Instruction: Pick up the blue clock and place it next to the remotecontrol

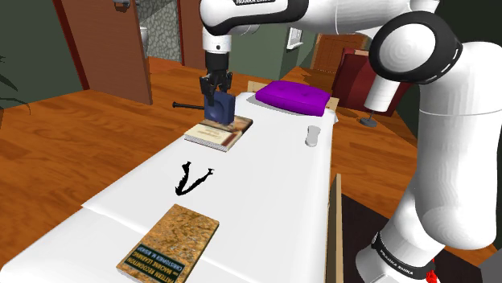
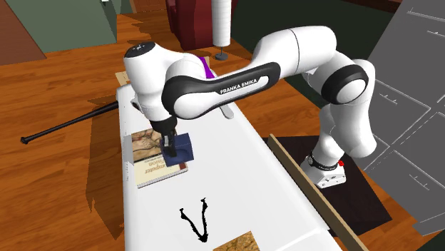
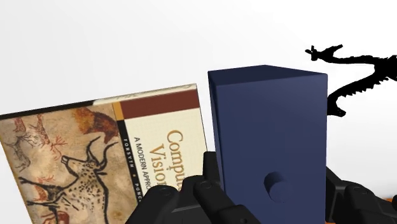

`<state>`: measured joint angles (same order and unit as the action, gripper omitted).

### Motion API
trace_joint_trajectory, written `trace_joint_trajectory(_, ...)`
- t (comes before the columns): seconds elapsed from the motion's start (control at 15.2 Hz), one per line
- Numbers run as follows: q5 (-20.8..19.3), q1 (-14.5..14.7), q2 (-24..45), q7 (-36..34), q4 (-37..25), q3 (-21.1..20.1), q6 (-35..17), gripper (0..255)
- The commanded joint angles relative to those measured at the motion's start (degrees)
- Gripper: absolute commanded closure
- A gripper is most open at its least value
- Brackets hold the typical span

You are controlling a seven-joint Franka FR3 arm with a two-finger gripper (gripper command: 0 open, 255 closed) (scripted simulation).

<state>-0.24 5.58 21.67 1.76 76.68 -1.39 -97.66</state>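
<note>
The blue clock [image 1: 220, 110] [image 2: 182, 148] [image 3: 267, 127] is a dark navy box with a round knob on the face toward the wrist camera. My gripper [image 1: 217, 96] [image 2: 170, 145] [image 3: 270, 191] is shut on it, one black finger on each side. The clock hangs upright just over the near corner of a cave-painting book [image 1: 217, 134] [image 2: 150, 160] [image 3: 95, 153]; I cannot tell whether it touches the book. A small pale grey oblong thing [image 1: 314, 135] [image 2: 227, 113], which may be the remote control, lies near the white surface's edge on the shoulder view's right.
On the long white surface [image 1: 265, 185], a black forked figure [image 1: 191, 178] [image 2: 196, 221] [image 3: 356, 76] lies mid-way and a second book [image 1: 169, 241] at the near end. A purple pillow [image 1: 298, 96] sits at the far end. A wooden board [image 2: 307, 185] runs along one side, a dark bat [image 2: 71, 125] lies on the floor.
</note>
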Motion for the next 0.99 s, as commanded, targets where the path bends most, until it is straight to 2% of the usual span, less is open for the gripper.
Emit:
trace_joint_trajectory(0.0, 0.00, 0.02, 0.12, -0.03, -1.70, -0.01, 1.60, 255)
trace_joint_trajectory(0.46, 0.82, -5.84, -1.95, 8.36, 1.28, 2.59, 0.72, 255)
trace_joint_trajectory(0.92, 1.69, -11.69, -1.05, 16.84, -0.07, 5.29, 1.24, 255)
